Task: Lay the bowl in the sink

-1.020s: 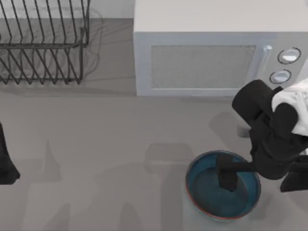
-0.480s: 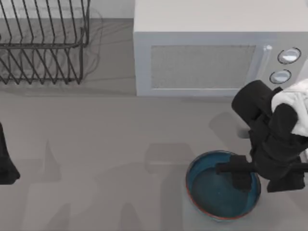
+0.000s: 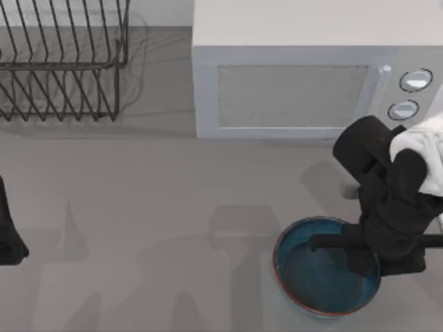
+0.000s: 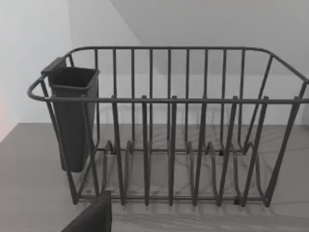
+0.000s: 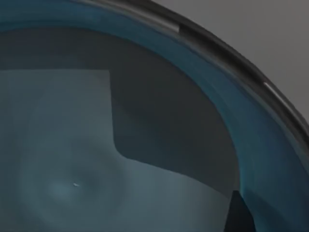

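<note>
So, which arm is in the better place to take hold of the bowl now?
The right arm, I would judge. Its gripper hangs over the bowl near the right side of its rim, and its wrist view looks straight into the bowl. The left arm is parked at the table's left edge.

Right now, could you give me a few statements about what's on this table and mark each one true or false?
1. The bowl sits in front of the microwave, toward the table's right side. True.
2. The bowl rests inside the dish rack. False: the rack stands at the far left with no dish in it, and the bowl is on the table.
3. The right end effector is over the bowl's right part. True.
4. The microwave door hangs open. False: it is shut.
5. The left arm is reaching for the bowl. False: it is at the table's left edge, far from the bowl.
</note>
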Robot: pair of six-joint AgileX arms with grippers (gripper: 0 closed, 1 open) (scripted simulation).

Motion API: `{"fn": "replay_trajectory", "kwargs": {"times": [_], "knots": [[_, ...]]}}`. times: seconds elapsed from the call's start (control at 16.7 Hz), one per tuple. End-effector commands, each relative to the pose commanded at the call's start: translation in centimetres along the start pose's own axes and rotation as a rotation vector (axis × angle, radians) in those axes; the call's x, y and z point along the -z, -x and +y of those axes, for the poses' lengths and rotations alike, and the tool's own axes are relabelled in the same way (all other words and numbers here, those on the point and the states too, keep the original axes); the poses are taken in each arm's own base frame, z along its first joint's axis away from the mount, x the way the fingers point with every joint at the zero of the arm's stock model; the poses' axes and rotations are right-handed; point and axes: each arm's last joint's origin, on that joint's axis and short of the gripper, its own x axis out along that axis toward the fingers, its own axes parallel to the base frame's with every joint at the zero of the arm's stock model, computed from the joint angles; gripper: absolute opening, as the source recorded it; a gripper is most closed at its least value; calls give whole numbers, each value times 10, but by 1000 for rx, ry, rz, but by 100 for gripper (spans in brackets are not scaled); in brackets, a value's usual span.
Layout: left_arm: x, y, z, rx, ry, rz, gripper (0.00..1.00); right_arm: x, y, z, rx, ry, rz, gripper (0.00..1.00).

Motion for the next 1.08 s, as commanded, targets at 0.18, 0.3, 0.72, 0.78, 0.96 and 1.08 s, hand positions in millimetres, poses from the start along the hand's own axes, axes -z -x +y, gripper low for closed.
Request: {"fn": "replay_trajectory", "kwargs": {"times": [0.18, 0.3, 0.72, 0.78, 0.96, 1.08], "knots": [[0, 0, 0, 0, 0, 0, 100, 0, 0, 0, 0, 0, 0, 0], [0, 0, 0, 0, 0, 0, 100, 0, 1, 0, 0, 0, -1, 0], [0, 0, 0, 0, 0, 0, 100, -11, 54, 8, 2, -4, 1, 0], [0, 0, 0, 0, 0, 0, 100, -11, 68, 8, 8, -4, 10, 0], [0, 0, 0, 0, 0, 0, 100, -7, 110, 5, 16, -2, 25, 0], [0, 0, 0, 0, 0, 0, 100, -3, 135, 3, 9, -1, 14, 0]]}}
